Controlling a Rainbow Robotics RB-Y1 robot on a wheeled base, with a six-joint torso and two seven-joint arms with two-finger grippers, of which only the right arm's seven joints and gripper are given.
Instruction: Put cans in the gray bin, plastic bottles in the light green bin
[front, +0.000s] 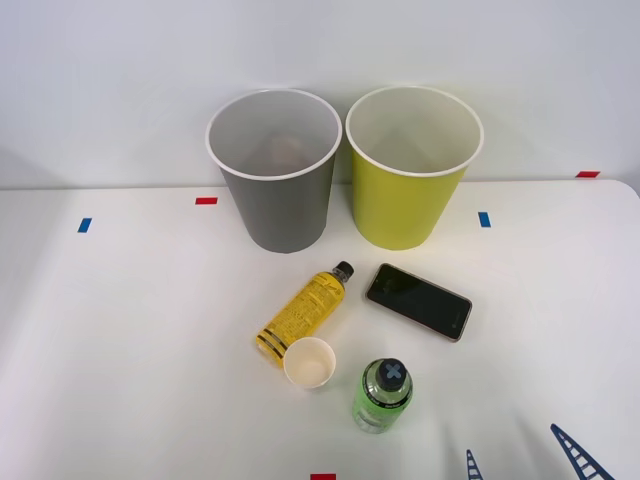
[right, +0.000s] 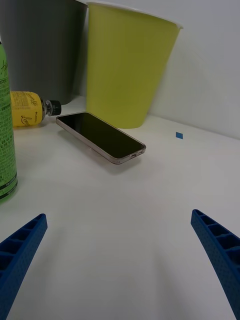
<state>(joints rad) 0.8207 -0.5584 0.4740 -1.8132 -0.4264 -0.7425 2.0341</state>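
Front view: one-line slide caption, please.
Gray bin and light green bin behind two plastic bottles, paper cup and phone.

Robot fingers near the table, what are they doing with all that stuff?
Nothing is being held yet. The robot's right gripper hovers low over the white table with its blue fingers spread open. The yellow-label bottle lies on its side and the green-label bottle stands upright, both waiting to go into the light green bin. The gray bin stands beside it. A phone and a paper cup sit nearby too.
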